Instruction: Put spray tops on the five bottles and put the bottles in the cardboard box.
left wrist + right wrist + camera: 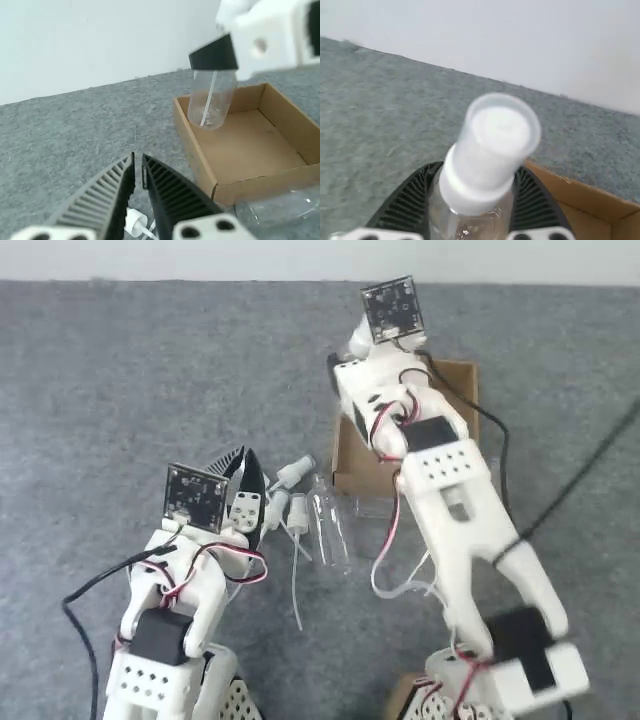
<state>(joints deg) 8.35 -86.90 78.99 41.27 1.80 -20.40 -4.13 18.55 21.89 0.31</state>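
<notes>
Right wrist view first, asks one: where is the bottle [495, 135]?

The other: pinched by its clear body in the right gripper [477, 200], white spray top already on. From the left wrist view it hangs upright over the cardboard box [250, 145], at the box's far left corner; whether its base touches the floor I cannot tell.

One: and the box?

The other: toward the far edge of the table [120, 390], on the right arm's side; its floor looks bare, so I judge this the first bottle going in.

One: the left gripper [138, 162]?

The other: jaws pressed almost together, only a slit between, nothing in it; it hangs well above the table, near a loose spray top [134, 220]. In the high view more tops lie just beside it, and a bare bottle [328, 520] lies near them, between the two arms.

One: so which step?

The other: boxing a finished bottle. Next, I think, the right arm lowers until the base meets the cardboard, then spreads its fingers and lifts straight up, lest the bottle tip; the left gripper must spread before it can take a top.
</notes>
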